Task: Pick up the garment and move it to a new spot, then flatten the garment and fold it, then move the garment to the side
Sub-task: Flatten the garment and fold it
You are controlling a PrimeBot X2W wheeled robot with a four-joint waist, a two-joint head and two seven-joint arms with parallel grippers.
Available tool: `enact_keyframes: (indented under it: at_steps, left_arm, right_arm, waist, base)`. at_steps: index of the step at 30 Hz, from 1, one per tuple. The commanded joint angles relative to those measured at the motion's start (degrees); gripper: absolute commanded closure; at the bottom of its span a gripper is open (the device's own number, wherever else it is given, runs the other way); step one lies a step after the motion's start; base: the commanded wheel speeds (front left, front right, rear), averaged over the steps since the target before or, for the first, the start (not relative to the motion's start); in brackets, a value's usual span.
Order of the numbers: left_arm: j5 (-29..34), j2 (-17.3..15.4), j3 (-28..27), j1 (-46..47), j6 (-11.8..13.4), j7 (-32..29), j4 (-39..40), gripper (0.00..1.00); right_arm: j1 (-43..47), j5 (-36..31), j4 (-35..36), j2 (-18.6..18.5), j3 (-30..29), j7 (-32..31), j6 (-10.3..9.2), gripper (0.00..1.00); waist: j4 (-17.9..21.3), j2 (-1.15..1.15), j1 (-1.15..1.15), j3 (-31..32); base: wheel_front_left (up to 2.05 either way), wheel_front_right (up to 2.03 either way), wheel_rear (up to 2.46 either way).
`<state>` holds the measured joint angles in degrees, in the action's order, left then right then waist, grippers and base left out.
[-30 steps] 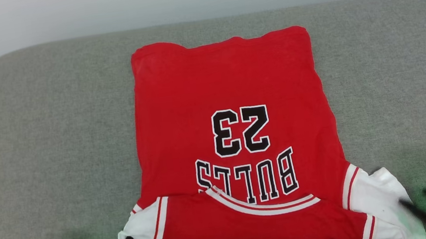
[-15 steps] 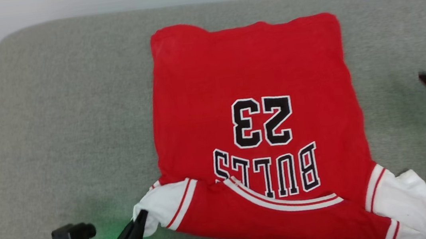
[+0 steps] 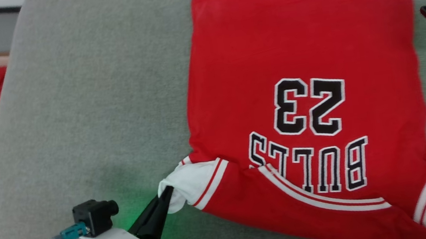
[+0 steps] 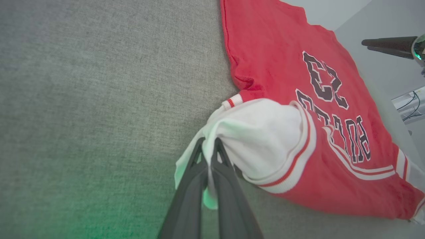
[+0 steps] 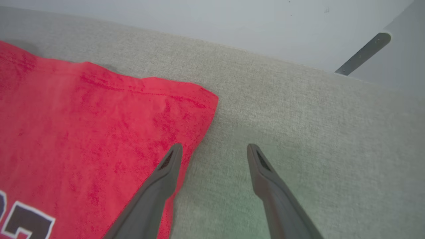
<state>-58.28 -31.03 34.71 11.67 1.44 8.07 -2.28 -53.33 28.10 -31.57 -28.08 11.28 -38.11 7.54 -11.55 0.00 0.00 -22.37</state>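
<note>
Garment [image 3: 299, 65]: flat, print up, on grey cushion [image 3: 87, 109]. Soft, light jersey; I expect it to drape & bunch, so I'd grip at hems/corners. L gripper [image 4: 207, 143] pinched onto white sleeve [image 4: 262, 139]; R gripper [image 5: 214, 149] spread wide, empty, astride side edge nr far corner.

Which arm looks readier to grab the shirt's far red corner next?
Right. The right jaws stand open beside the garment's far corner, one finger over its red edge. The left jaws are shut on the white sleeve, so that arm is busy.
</note>
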Motion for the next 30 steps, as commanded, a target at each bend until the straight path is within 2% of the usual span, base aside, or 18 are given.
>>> enact_keyframes:
  at_steps: [1,6,12,16,30]
  left_arm:
    - [0.6,0.4,0.3,0.8,-0.5,-0.2,-0.1,1.0]
    - [1.2,1.1,1.3,1.6,-1.2,-0.3,-0.8,1.0]
    - [0.9,1.5,1.4,2.1,-2.1,0.3,-1.3,1.0]
    - [0.9,1.5,1.5,2.5,-2.2,0.3,-1.5,1.0]
    - [0.8,1.7,1.8,3.2,-2.7,0.3,-1.9,1.0]
  right_arm:
    - [-2.2,-0.8,-2.8,0.4,0.8,0.1,-0.07,0.0]
    - [-6.3,-3.0,-10.6,0.4,1.9,-0.2,-0.08,0.0]
    - [-8.6,-3.8,-15.8,0.9,2.9,0.7,-0.07,0.0]
    - [-9.5,-3.8,-19.0,1.4,4.2,-1.6,-0.07,0.0]
    - [-13.2,-2.4,-22.8,2.1,7.9,-8.9,-0.07,0.0]
  waist:
    - [-3.4,0.0,0.0,-3.2]
    - [-5.0,0.0,0.0,-4.3]
    - [-5.7,0.0,0.0,-5.1]
    - [-5.7,0.0,0.0,-5.3]
    - [-5.1,0.0,0.0,-6.1]
  base:
    - [0.0,0.0,0.0]
    - [0.0,0.0,0.0]
    - [0.0,0.0,0.0]
    - [0.0,0.0,0.0]
    - [0.0,0.0,0.0]
